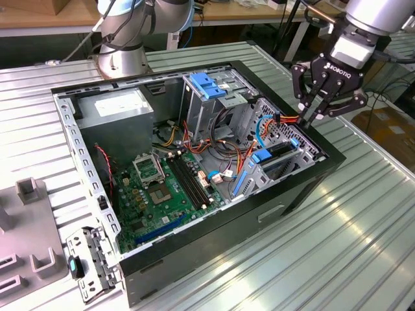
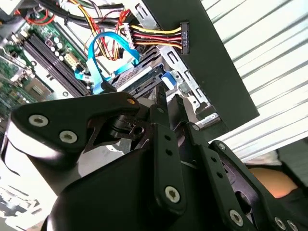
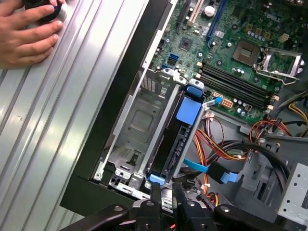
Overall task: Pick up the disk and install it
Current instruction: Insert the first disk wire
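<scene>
1. Pincer [image 1: 306,118]: fingers slightly open, nothing between them. It hangs tips-down over the case wall on the exterior view's right, just above the drive cage [image 3: 137,120].
2. Disk [image 3: 175,139]: stands on edge in a cage slot, blue rails along its sides, at the case corner nearest the pincer. The tips are just above its outer end. Cannot tell whether they touch it.
3. Wire bundle [image 3: 211,139] (orange, red, yellow) and a flat blue cable [image 3: 197,167] run just beside the disk's inner end.
4. Risk, my read: the disk may not be fully seated. A push off-centre on the blue rail end could jam it crooked in the slot or bend the rail.
5. Risk: the slightly open tips are close to the wires. A slight drift toward them could snag or pinch a lead or tug a plug loose.
6. Risk: a person's hand [image 3: 24,36] rests on the tabletop beside the case's outer wall, close enough for a wide arm swing to reach.
7. Surface: ribbed metal tabletop [image 1: 337,246]. The open black case [image 1: 214,253] lies on its side mid-table, with the motherboard [image 1: 155,188] on its floor and a grey power box [image 1: 120,107] at its far corner. A grey fixture [image 1: 32,194] sits at the table edge on the exterior view's left.
8. Room: the arm base [image 1: 120,61] stands at the far table edge, with wooden benches [image 1: 39,16] behind.
</scene>
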Motion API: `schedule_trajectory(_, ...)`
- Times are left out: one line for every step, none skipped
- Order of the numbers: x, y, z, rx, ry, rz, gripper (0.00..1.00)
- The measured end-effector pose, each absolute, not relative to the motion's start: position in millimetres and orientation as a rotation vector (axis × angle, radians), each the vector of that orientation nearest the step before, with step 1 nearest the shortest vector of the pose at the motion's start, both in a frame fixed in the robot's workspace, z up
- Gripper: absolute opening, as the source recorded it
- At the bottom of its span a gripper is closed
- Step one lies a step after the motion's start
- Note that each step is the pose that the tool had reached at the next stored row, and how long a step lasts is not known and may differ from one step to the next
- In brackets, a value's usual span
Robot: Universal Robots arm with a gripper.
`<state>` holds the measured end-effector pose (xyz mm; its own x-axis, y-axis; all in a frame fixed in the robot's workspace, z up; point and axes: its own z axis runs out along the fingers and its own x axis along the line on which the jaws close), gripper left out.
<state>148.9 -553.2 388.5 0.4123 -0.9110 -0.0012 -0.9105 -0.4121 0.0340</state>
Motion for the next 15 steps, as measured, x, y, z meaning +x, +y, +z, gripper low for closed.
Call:
schedule_trajectory(150, -553, 388, 2.624, -1.676, -0.030, 0.24)
schedule_trajectory(150, -553, 388, 2.630, -1.667, -0.030, 0.24)
schedule_trajectory(151, -552, 388, 2.636, -1.657, -0.030, 0.24)
schedule_trajectory(152, -552, 388, 2.641, -1.649, -0.030, 0.24)
schedule_trajectory(153, -551, 388, 2.644, -1.643, -0.030, 0.24)
schedule_trajectory(153, -550, 388, 2.648, -1.637, -0.029, 0.24)
schedule_trajectory(154, -549, 387, 2.652, -1.631, -0.029, 0.24)
schedule_trajectory(155, -548, 387, 2.655, -1.626, -0.029, 0.24)
schedule_trajectory(156, -547, 386, 2.656, -1.623, -0.029, 0.24)
schedule_trajectory(158, -546, 385, 2.657, -1.620, -0.028, 0.24)
schedule_trajectory(161, -545, 383, 2.659, -1.617, -0.028, 0.24)
schedule_trajectory(163, -544, 383, 2.660, -1.614, -0.028, 0.24)
schedule_trajectory(166, -543, 382, 2.662, -1.611, -0.028, 0.24)
schedule_trajectory(171, -541, 380, 2.665, -1.607, -0.028, 0.24)
schedule_trajectory(174, -540, 379, 2.666, -1.604, -0.027, 0.24)
